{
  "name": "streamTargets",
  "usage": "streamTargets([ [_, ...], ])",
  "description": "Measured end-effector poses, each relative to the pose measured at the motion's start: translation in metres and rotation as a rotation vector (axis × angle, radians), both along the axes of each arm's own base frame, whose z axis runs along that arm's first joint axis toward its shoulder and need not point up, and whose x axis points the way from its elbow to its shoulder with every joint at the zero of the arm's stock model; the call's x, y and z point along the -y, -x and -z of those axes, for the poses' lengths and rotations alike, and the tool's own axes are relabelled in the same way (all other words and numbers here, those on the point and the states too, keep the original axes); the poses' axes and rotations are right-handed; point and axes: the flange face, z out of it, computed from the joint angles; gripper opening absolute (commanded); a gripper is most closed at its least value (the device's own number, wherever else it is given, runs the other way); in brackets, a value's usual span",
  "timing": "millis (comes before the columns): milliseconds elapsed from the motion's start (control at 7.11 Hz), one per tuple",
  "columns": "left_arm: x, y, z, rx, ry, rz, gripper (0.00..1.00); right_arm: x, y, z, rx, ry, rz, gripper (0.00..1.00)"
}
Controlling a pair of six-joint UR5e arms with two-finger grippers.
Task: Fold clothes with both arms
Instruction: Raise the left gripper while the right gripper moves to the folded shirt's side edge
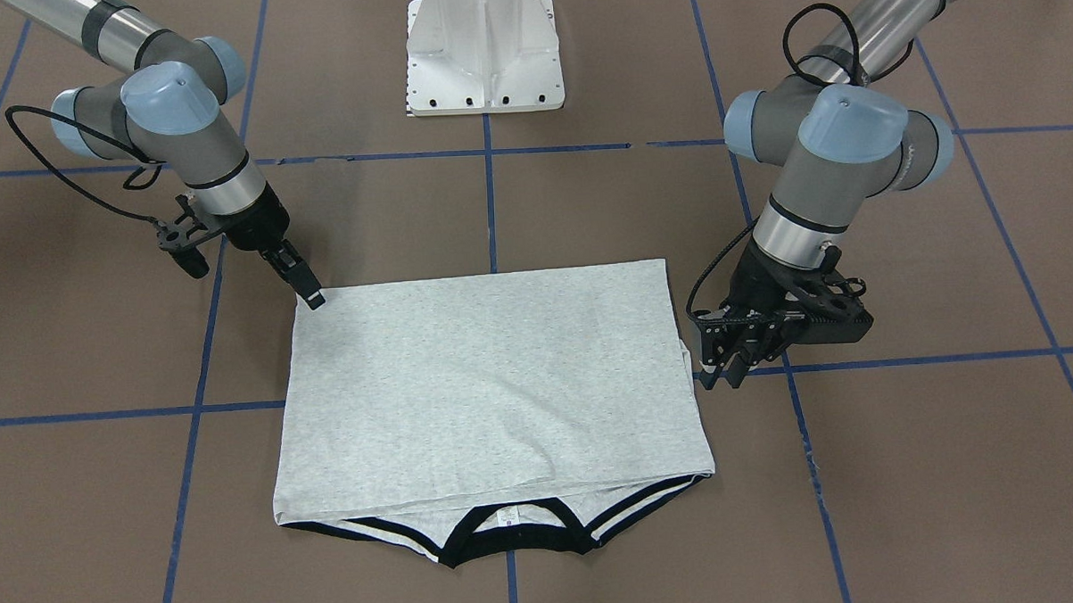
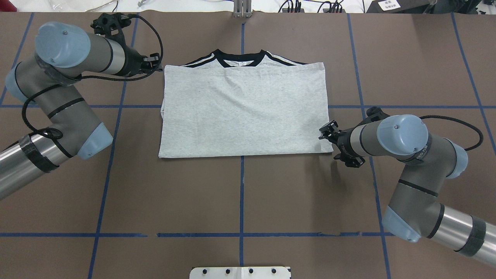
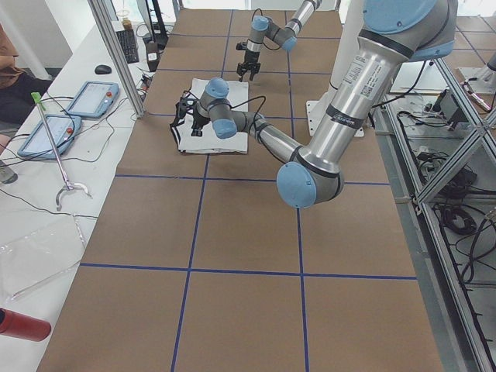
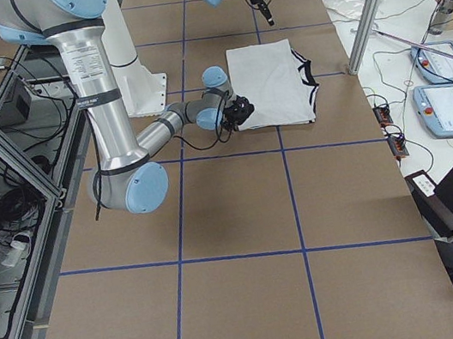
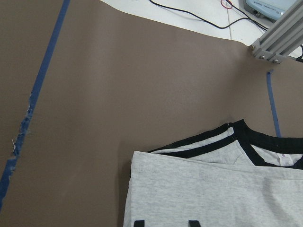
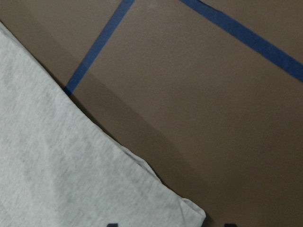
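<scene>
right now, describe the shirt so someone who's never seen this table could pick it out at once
On the brown table crossed by blue tape lines, the T-shirt lies between the left arm and right arm, folded into a flat rectangle. It is the only light grey cloth, with a black collar and shoulder stripes peeking out at the edge farthest from the white pedestal.

Open table (image 2: 310,193) all round the T-shirt (image 2: 244,108); pedestal (image 1: 483,44) well behind.
</scene>
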Motion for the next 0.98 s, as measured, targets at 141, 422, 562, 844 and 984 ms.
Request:
streamTargets([
  [141,0.0,0.0,-0.0003,0.0,0.0,0.0,0.42,-0.0004,0.001,-0.0013,-0.004,-0.003,-0.004,0.7],
  [422,0.0002,0.0008,0.0001,0.0,0.0,0.001,0.42,-0.0011,0.0048,-0.005,-0.017,-0.007,-0.014,0.63],
  [562,0.0002,0.001,0.0005,-0.001,-0.001,0.002,0.42,-0.0011,0.0058,-0.0059,-0.02,-0.009,-0.018,0.38],
  [844,-0.0004,0.0028,-0.001,0.0,0.0,0.003,0.42,-0.0012,0.0052,-0.0054,-0.019,-0.007,-0.024,0.0],
  [984,-0.0016,0.0041,-0.0036,0.002,0.002,0.003,0.42,-0.0014,0.0043,-0.005,-0.018,-0.007,-0.024,0.0],
])
